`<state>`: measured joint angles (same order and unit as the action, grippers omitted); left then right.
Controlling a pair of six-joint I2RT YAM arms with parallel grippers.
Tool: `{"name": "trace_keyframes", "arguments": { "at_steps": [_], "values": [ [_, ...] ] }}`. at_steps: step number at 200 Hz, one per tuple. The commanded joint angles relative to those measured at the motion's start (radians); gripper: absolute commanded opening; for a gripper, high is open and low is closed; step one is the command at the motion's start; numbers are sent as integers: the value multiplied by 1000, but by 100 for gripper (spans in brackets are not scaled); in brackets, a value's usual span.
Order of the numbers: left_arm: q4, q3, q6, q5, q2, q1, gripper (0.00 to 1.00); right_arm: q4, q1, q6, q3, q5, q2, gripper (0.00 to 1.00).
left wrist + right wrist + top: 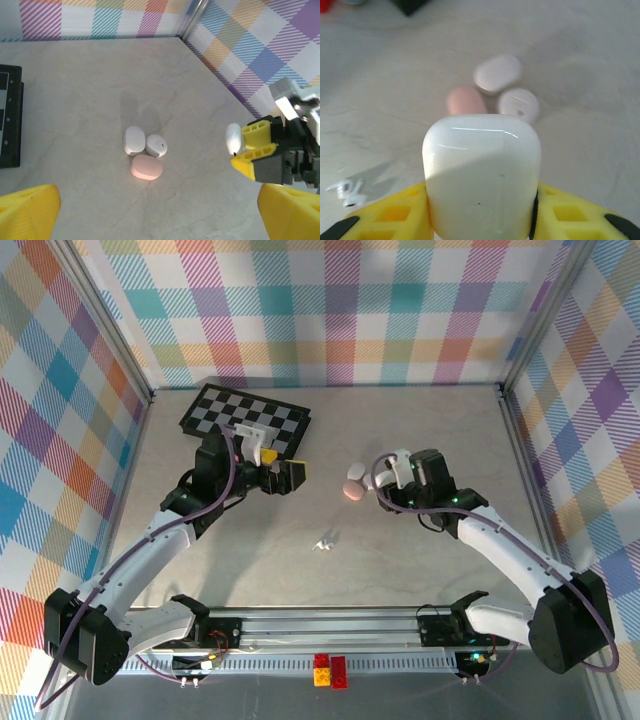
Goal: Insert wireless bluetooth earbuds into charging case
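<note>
- White glossy plastic: the earbuds (323, 543) lie in a small loose clump on the bare table (400, 565), near its middle and closer to the arm bases than the cases. The right wrist view shows them at lower left (347, 192), too blurred to count.
- They look very light, rigid and slick, so they would probably skid or flip under a hard squeeze. A gentle, low pinch across one bud's body or stem, one bud at a time, seems the safest hold.
- Well apart from them, the right gripper (481, 220) is clamped on a white case (481, 170) by its smooth rounded sides. The case is lifted off the table, and no open lid shows.
- Just beyond that case sit a pink case (466, 101) and two white cases (497, 73), the three touching in a cluster.
- The left gripper (285, 475) hangs beside the chessboard (250, 415) with its jaws spread wide and nothing between them, looking towards the cluster.
</note>
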<state>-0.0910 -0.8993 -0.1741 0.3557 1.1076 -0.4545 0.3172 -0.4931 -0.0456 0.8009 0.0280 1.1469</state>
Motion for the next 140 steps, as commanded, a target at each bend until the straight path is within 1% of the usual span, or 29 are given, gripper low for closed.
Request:
{"name": "trace_keyframes", "arguments": {
  "at_steps": [1, 14, 18, 35, 55, 87, 95, 110, 115, 140],
  "values": [
    [-30, -48, -83, 22, -1, 10, 100, -28, -51, -181, 58, 95, -31, 40],
    [-54, -74, -102, 55, 15, 9, 100, -5, -79, -224, 82, 117, -33, 39],
    [-66, -84, -102, 71, 22, 8, 98, 3, -87, -236, 90, 122, -32, 39],
    [-89, -104, -102, 157, 52, 1, 84, 43, -114, -271, 129, 148, -22, 38],
    [-107, -114, -92, 242, 95, -21, 73, 74, -140, -298, 170, 145, 2, 38],
    [-178, -183, -80, 295, 159, -73, 65, 108, -176, -325, 220, 126, 42, 38],
    [-178, -194, -90, 311, 175, -77, 61, 113, -182, -333, 229, 116, 51, 38],
    [-170, -205, -130, 338, 194, -82, 57, 117, -191, -346, 239, 99, 65, 38],
    [-157, -205, -141, 348, 198, -85, 54, 117, -194, -348, 243, 95, 69, 38],
    [-142, -216, -160, 370, 212, -104, 52, 115, -200, -356, 257, 95, 82, 38]
  ]
}}
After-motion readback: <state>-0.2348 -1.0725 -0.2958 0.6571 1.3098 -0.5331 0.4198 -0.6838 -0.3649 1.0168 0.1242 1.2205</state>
